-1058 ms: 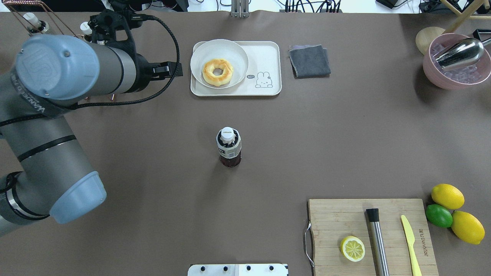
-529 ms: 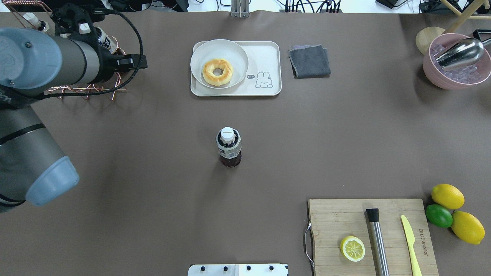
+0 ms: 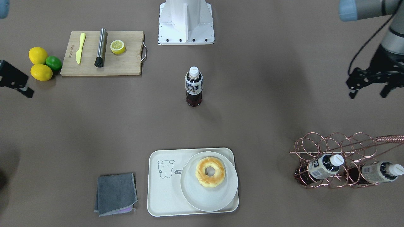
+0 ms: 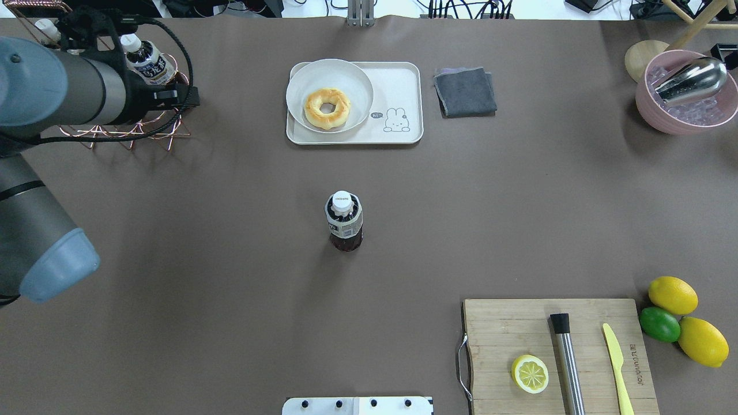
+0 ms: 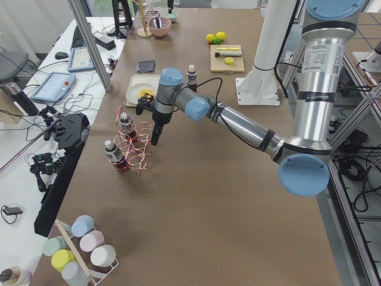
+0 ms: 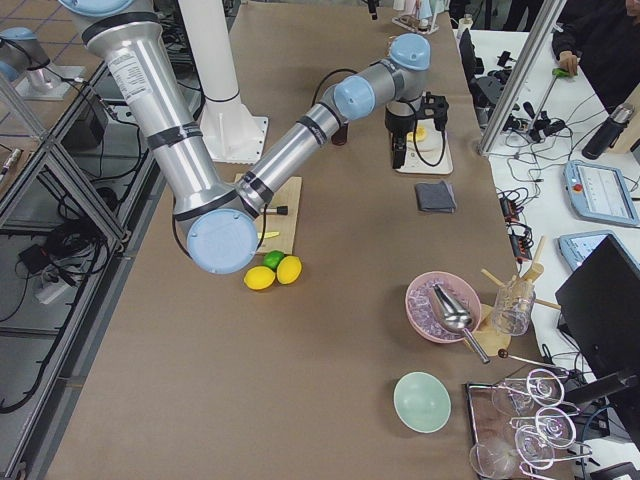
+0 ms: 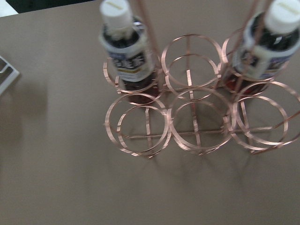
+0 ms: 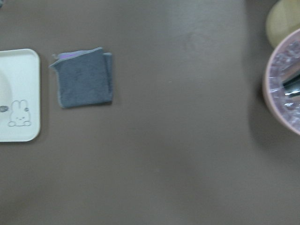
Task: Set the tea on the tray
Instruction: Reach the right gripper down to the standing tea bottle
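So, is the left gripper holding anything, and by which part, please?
Nothing: the left gripper is open and empty near the copper wire rack, and the tea stands alone mid-table.

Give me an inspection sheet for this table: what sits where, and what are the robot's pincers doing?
Surface: brown table covering, no spills seen.
Tea: tea bottle upright at mid-table, held by nothing.
Tray: tray carries a white plate with a doughnut; its rabbit corner is bare.
Clutter: grey cloth; cutting board with lemon half, steel muddler and yellow knife; two lemons, a lime; copper wire rack holding two bottles; pink bowl of ice with a scoop.
Pincers: left pincer open, empty, near the rack; right pincer also open, empty.
Cables: black cable loops off the left wrist.
Surroundings: side bench with tablets; a person beside it.
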